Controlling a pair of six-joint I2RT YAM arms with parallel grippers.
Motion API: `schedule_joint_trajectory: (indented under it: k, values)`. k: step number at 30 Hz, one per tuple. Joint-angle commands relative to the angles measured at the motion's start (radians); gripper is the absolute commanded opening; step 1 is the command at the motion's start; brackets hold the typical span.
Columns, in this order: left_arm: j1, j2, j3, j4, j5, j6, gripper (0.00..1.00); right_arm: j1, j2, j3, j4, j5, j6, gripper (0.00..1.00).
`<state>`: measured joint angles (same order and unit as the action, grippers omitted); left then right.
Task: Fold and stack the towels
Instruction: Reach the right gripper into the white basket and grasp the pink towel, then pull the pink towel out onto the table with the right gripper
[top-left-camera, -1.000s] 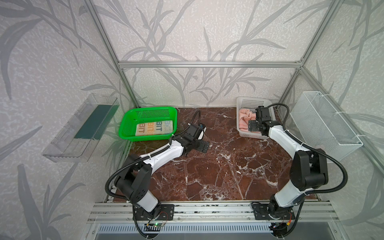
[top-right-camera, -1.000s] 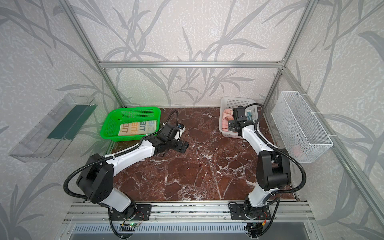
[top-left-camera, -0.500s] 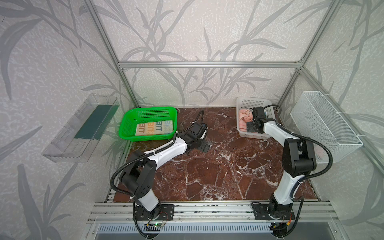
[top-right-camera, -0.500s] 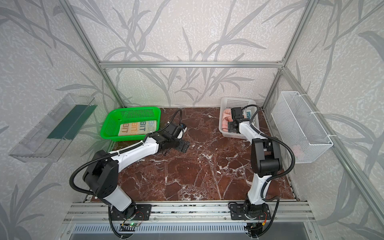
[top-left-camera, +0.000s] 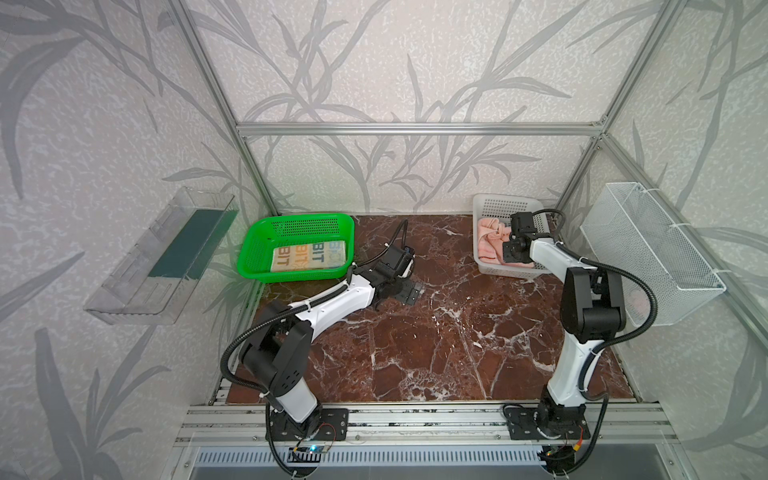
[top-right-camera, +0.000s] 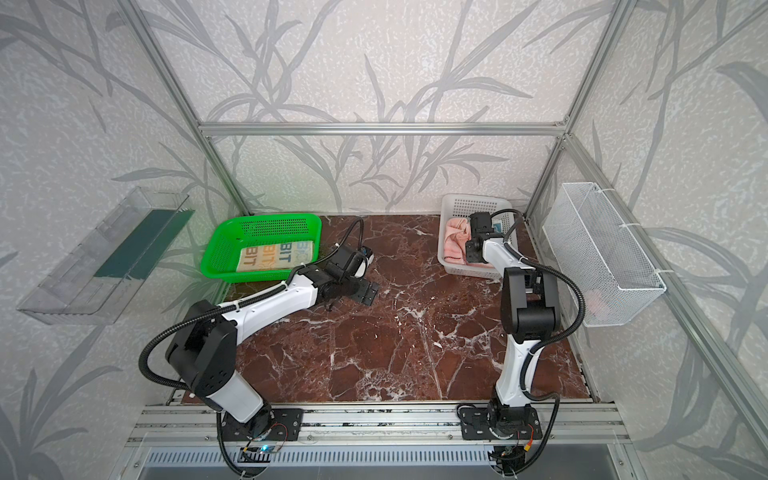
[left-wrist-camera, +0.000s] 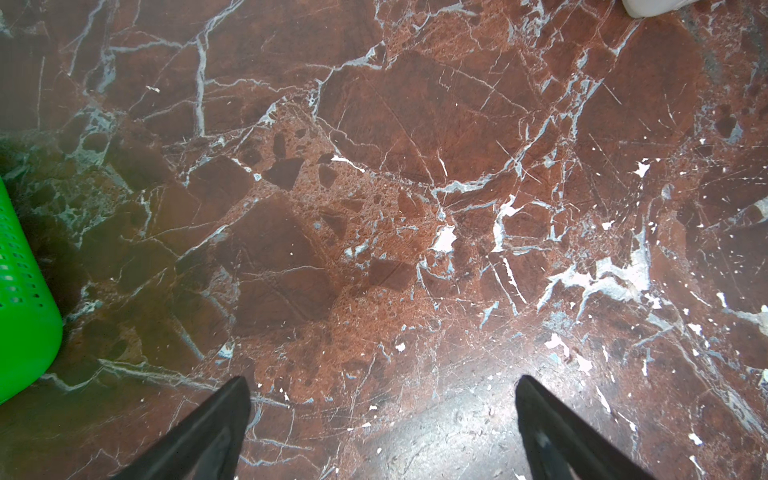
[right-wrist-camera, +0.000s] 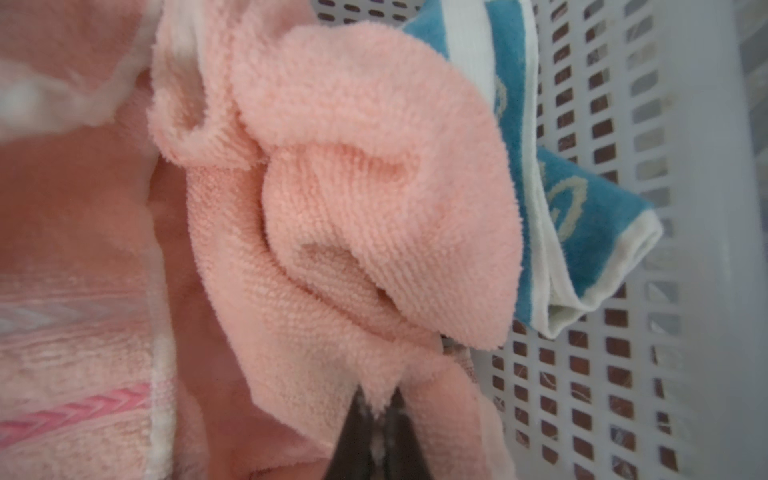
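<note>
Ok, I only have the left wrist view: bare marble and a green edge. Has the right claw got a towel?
Observer: Yes, the right claw is shut on a fold of the pink towel, down in the white basket.
Operator: Is the teal one caught too?
Observer: No, the teal towel lies against the pink one, clear of the pinch.
Operator: And the lettered one?
Observer: The cream towel lies flat and folded in the green basket.
</note>
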<state>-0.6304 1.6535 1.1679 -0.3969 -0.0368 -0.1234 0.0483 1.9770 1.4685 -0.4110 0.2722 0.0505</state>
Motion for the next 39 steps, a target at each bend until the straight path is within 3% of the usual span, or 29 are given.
schedule_joint_trajectory:
  k: [1, 7, 18, 29, 34, 39]
  values:
    - [-0.006, 0.009, 0.018, -0.025, -0.019, 0.012, 0.99, 0.001, -0.015, 0.041, -0.031, -0.019, -0.037, 0.0]
    - [-0.005, 0.003, 0.015, -0.015, -0.024, 0.014, 0.99, 0.001, -0.114, 0.033, -0.038, -0.054, -0.061, 0.0]
    - [-0.006, -0.004, 0.001, 0.015, -0.032, 0.013, 0.99, 0.049, -0.389, 0.034, -0.022, -0.225, -0.131, 0.0]
    - [-0.005, -0.047, -0.034, 0.035, -0.084, 0.01, 0.99, 0.446, -0.517, 0.13, -0.04, -0.087, -0.365, 0.0]
    - [-0.005, -0.088, -0.068, 0.052, -0.127, 0.004, 0.99, 0.525, -0.53, 0.145, -0.02, -0.156, -0.324, 0.0]
    - [-0.006, -0.15, -0.121, 0.072, -0.201, 0.004, 0.99, 0.533, -0.515, 0.075, 0.028, -0.182, -0.257, 0.0]
